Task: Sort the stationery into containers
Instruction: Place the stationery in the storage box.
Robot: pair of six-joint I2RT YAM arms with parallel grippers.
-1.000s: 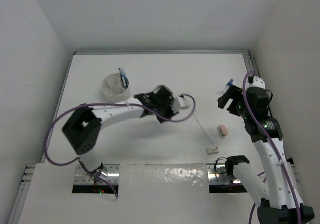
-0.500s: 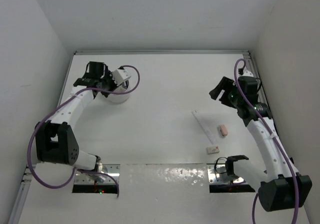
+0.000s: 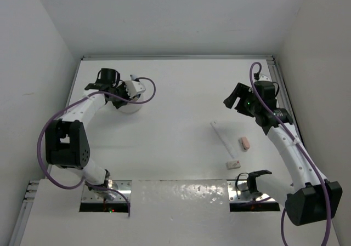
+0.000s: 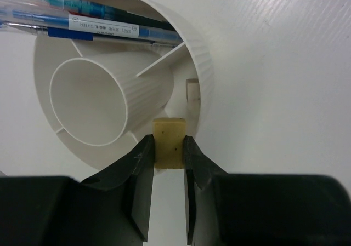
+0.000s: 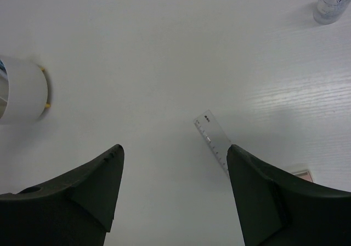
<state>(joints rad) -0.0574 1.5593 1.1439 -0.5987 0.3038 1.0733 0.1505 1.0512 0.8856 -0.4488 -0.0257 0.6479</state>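
**White tub, far left: tan eraser held at its rim**

- White tub [image 4: 204, 65]: round and ribbed, standing at the table's far left. It has an inner cup and thin dividers.
- Blue pens [image 4: 109, 24]: lying in the tub's far compartment, with their ends out over the rim.
- Small white eraser [image 4: 192, 89]: lying in the tub's right-hand compartment.
- Left gripper [image 4: 169, 154]: clamped on the tan eraser [image 4: 169, 141]. The block is upright between the fingers, over the tub's near rim. Contact with the rim cannot be told.
- Clear ruler [image 3: 223, 139]: flat on the table right of centre, lying diagonally.
- White eraser [image 3: 233, 163]: near the ruler's lower end.
- Pink eraser [image 3: 245, 143]: just right of the ruler, apart from it.
- Right gripper [image 3: 235, 97]: jaws spread wide and holding nothing, raised above the table beyond the ruler.
- Blue-capped bottle [image 5: 332, 2]: upright, at the top right of the right wrist view.
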